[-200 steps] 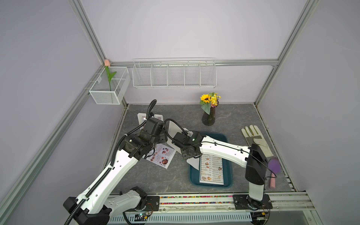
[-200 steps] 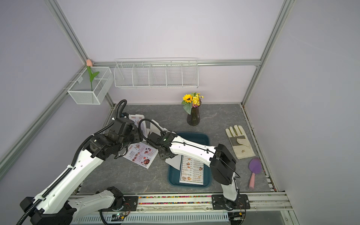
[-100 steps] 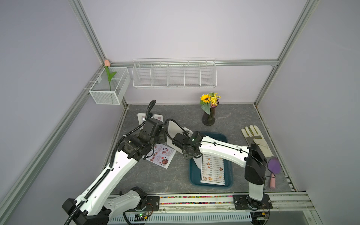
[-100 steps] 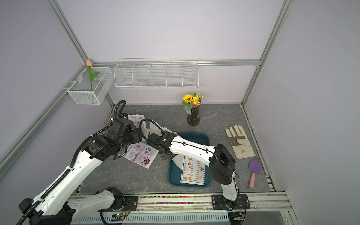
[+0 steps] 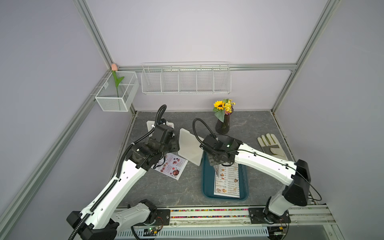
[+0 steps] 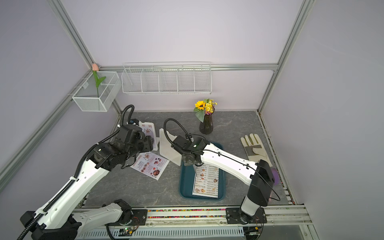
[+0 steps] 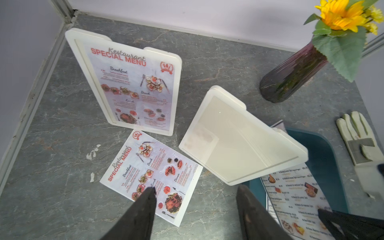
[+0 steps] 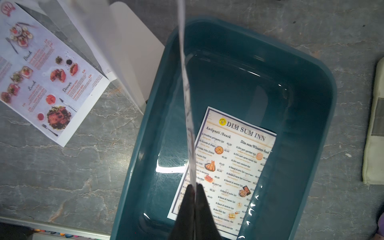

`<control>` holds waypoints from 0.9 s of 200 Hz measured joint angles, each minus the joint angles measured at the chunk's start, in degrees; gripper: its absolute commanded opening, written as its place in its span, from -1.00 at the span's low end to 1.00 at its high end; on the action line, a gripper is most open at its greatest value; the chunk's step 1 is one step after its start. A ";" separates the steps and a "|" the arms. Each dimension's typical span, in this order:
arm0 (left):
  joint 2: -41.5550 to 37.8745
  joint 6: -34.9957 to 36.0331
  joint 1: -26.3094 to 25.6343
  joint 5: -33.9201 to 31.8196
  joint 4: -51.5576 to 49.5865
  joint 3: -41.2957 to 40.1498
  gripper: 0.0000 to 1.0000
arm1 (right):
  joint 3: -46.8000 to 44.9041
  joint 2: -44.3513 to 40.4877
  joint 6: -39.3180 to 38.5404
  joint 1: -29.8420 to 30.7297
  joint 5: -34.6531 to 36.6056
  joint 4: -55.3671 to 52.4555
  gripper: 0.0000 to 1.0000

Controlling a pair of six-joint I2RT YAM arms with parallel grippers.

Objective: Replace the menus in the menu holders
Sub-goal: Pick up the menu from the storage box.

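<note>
Standing at ten o'clock on the grey marbled table (image 5: 166,191), back wall taken as twelve: one white translucent tent-shaped plastic menu holder (image 7: 177,83), upright, carrying a pinkish "SPECIAL MENU" paper sheet (image 7: 135,87) with food photos. Near the table's centre, at three o'clock of the first: a second white tent-shaped holder (image 5: 190,148), no print showing in its face. Flat on the table at seven o'clock of that second holder, one corner close by its lower edge: a loose pinkish "SPECIAL MENU" sheet (image 5: 172,166). At five o'clock of the centre: dark teal rectangular plastic tray (image 5: 205,182), its twelve o'clock end close against the second holder's foot; whether they touch cannot be told. Flat in the tray's six o'clock half: white "DIM SUM INN" paper sheet (image 8: 234,162) with item columns. Right tool (image 8: 195,188): above the tray, jaws pinched tight on the edge of another thin printed sheet (image 8: 187,104), seen edge-on and lifted off the tray floor; its heading cannot be read. Left tool (image 7: 197,188): jaws wide apart, nothing between them, hovering over the loose pinkish sheet and the second holder's lower edge. Also on the table: dark glass vase (image 5: 222,127) of sunflower and yellow blooms at twelve o'clock, pale work glove (image 5: 270,146) at three o'clock.
</note>
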 measured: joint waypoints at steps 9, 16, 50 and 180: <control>0.33 0.48 -0.04 1.55 0.39 0.42 0.28 | -1.03 -2.23 -0.90 -1.07 -0.42 0.26 -0.87; 0.66 0.68 -0.09 2.75 0.85 0.61 0.28 | -1.68 -4.00 -1.66 -1.95 -0.85 0.42 -0.87; 2.93 1.44 -0.76 7.91 1.60 0.76 0.27 | -2.38 -11.96 -6.38 -5.14 -3.21 2.03 -0.87; 9.25 -0.50 -0.11 38.86 26.97 2.05 0.99 | 0.44 -28.44 -20.06 -18.29 -22.53 21.31 -0.87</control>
